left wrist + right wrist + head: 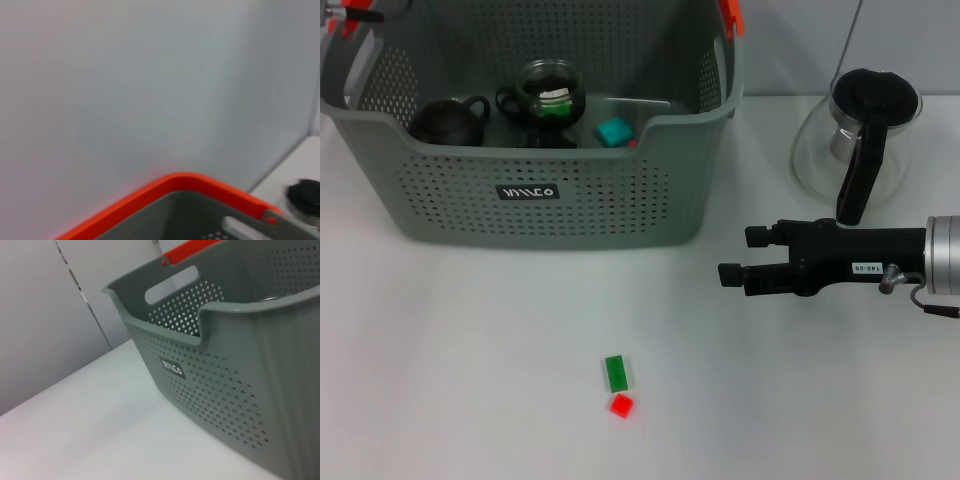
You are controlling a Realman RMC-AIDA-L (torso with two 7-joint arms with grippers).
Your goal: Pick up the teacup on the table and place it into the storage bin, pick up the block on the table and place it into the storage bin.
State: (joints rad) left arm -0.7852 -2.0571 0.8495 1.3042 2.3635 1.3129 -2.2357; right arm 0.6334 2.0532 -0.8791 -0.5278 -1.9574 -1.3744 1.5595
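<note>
- Storage bin [570, 200] positioned at the far left of the white table [470, 350]; black label [527, 191] carried on the front wall.
- Orange handle clip [731, 15] fitted at the bin's right end.
- Dark teacup [445, 120] found inside the bin, at its left end, handle turned toward the centre.
- Glass cup [548, 92] with a black handle stood upright just beside the dark teacup, near the bin's middle; green contents visible through the wall.
- Teal block [614, 131] lay on the bin floor, just right of the glass cup.
- Green block [616, 372] lay on the table, well in front of the bin and apart from it.
- Red block [621, 405] lay just beside the green block, on the near side; contact between the two could not be determined.
- Right gripper [740, 255] held over the table to the right of the bin's front corner, pointed left; fingers spread apart, nothing between them.
- Glass carafe [855, 135] with black lid and handle stood at the far right, behind the right arm.
- Right wrist view filled by the bin's perforated front wall [225, 370] and its label [172, 369].
- Left gripper not seen in any view; claw state could not be told. Left wrist view showed mostly the wall, with the bin's orange rim [165, 187] at the bottom.
</note>
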